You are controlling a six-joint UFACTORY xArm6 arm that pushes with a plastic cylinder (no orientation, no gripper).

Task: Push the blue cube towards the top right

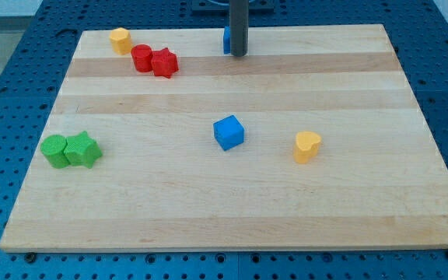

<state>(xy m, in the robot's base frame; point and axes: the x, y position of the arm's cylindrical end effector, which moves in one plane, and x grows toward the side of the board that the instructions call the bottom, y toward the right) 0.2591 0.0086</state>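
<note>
The blue cube (228, 132) sits near the middle of the wooden bench (232, 218), with bare wood on every side of it. Toward the view's right of the cube, near it, stands a yellow heart-shaped block (307, 146). My tip (238, 54) rests well above the cube by the bench's top edge, just beside a second blue block (226, 40) that the rod partly hides. There are no fingers on this rod. Up-left of the cube lie a red cylinder (141, 57) touching a red star (164, 62), and a yellow block (120, 40). Far left, a green cylinder (54, 150) touches a green star (82, 149) near the bench's left edge.
</note>
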